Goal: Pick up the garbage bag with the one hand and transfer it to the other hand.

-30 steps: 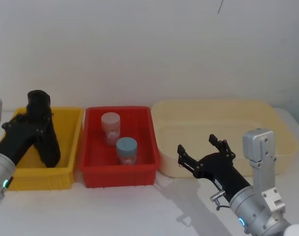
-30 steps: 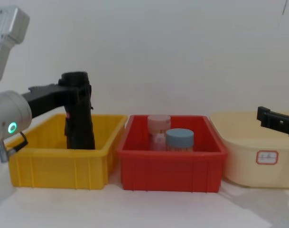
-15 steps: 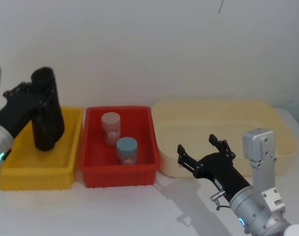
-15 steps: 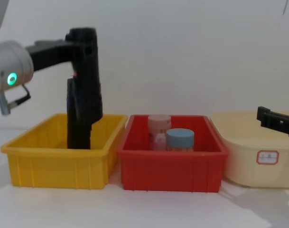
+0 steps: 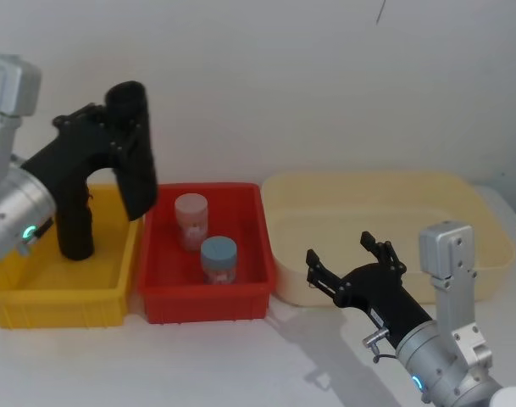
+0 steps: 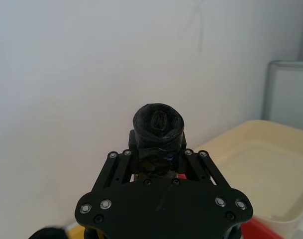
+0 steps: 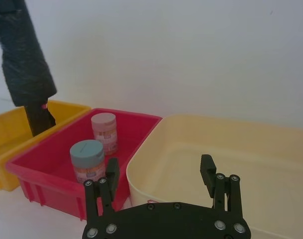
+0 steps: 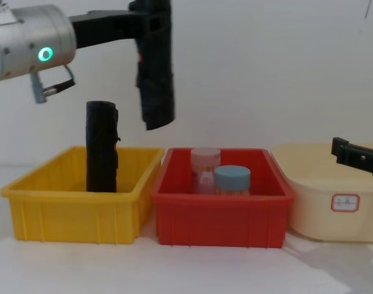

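A robotics lab test bench: a plain white wall behind a white counter, a silver robot arm with a glowing green ring, and plastic bins in a row: yellow bin at 10 o'clock, red bin at 12, cream tub at 2.

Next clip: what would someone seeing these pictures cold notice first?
The left claw holds a black garbage bag roll high in the air, above where the yellow bin meets the red bin. A second roll just like it stands upright in the yellow bin. The right claw hangs open, low in front of the cream tub.
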{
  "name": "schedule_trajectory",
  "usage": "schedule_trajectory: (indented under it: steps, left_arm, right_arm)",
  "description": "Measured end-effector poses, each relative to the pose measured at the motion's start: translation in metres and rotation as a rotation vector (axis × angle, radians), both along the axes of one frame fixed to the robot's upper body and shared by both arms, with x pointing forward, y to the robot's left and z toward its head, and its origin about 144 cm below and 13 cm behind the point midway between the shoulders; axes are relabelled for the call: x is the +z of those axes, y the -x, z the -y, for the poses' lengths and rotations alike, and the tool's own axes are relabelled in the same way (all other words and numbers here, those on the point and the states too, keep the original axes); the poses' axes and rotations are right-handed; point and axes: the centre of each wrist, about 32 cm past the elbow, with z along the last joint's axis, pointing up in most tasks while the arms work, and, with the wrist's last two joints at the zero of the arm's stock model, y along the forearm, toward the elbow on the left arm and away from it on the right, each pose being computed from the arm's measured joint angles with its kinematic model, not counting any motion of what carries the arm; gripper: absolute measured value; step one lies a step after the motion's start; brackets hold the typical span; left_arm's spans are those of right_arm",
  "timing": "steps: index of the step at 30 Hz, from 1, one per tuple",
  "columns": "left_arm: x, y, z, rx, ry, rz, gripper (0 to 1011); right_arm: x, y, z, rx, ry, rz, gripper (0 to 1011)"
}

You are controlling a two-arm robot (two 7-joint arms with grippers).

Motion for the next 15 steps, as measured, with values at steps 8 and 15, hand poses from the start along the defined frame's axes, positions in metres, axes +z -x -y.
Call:
schedule_trajectory:
  steps: [8, 15]
  left_arm:
    - [0.006, -0.012, 0.018, -0.116, -0.001, -0.004, 375]
    - [0.005, -0.025, 0.043, -0.236, 0.012, -0.02, 375]
  right_arm:
    - [0.0, 0.0, 0.0, 0.0, 0.0, 0.0, 1001]
    - [0.0, 0.0, 0.0, 0.0, 0.0, 0.0, 1001]
